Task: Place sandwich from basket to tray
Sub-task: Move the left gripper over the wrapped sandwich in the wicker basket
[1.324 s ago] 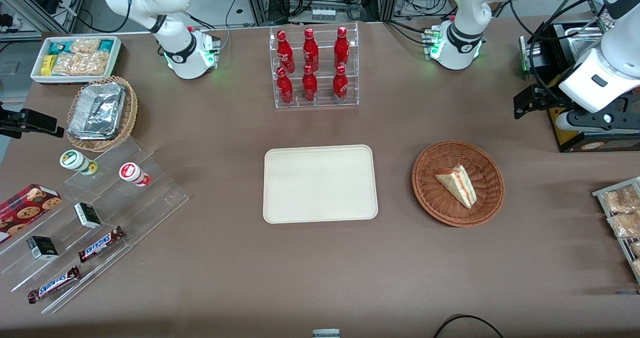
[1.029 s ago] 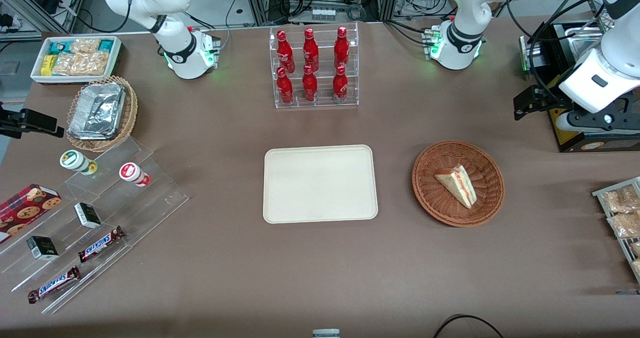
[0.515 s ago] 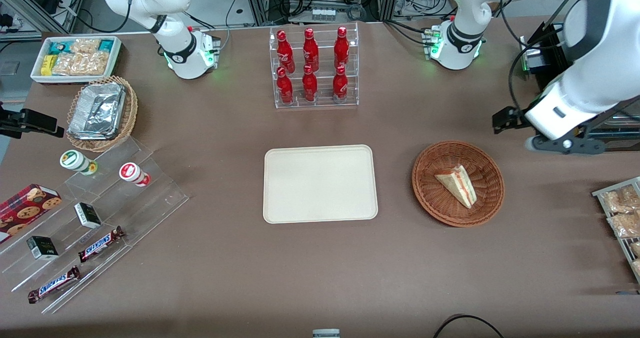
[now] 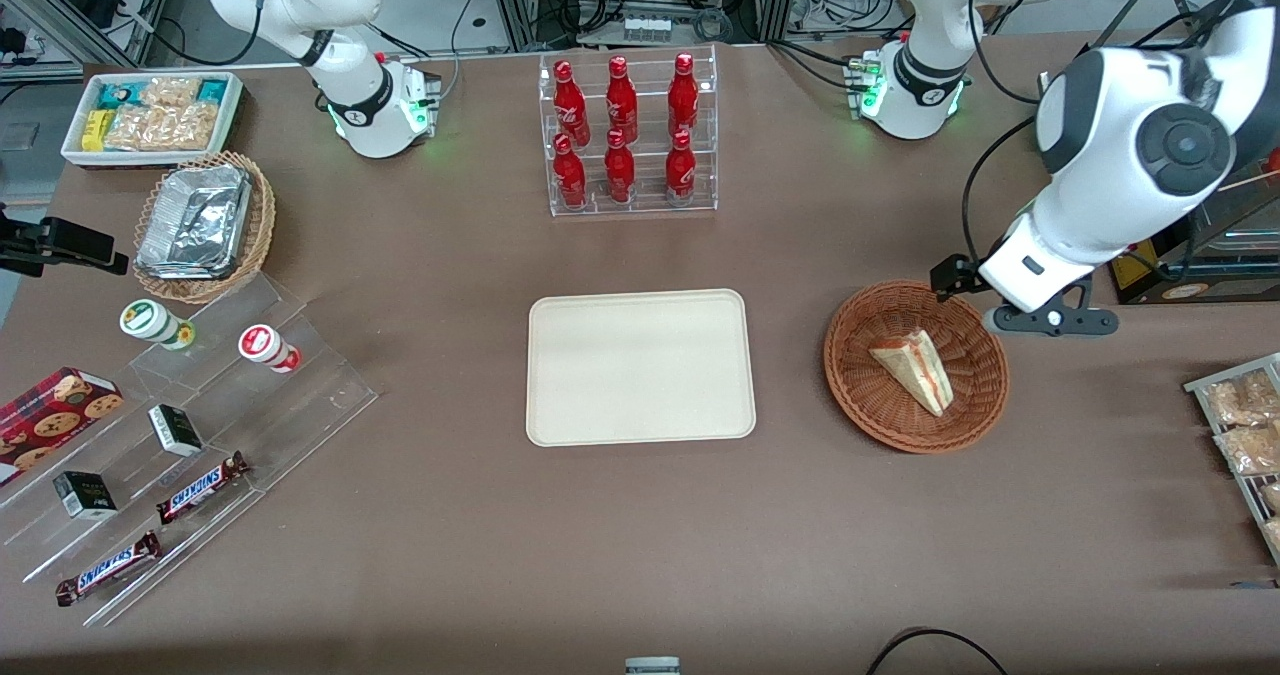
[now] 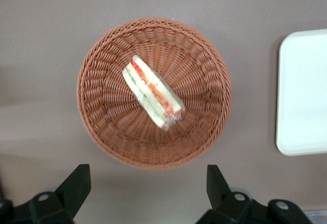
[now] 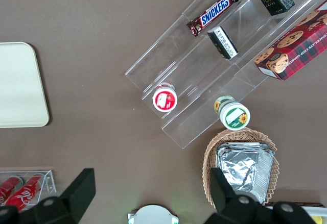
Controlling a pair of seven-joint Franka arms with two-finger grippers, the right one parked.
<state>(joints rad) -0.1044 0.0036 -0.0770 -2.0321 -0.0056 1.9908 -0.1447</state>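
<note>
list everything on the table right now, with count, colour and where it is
sandwich: 1, white with red-green filling, in the basket
basket: 1, reddish-brown wicker, beside the tray
tray: 1, cream, mid-table
soda bottles: 6, red, in a clear rack farther from the camera than the tray
foil containers: silver stack, in a tan basket toward the parked arm's end
snack bin: 1, white, farther from the camera than the foil containers
chocolate bars: 2, brown, on clear steps
hand: 1, black, open, above the basket's rim
</note>
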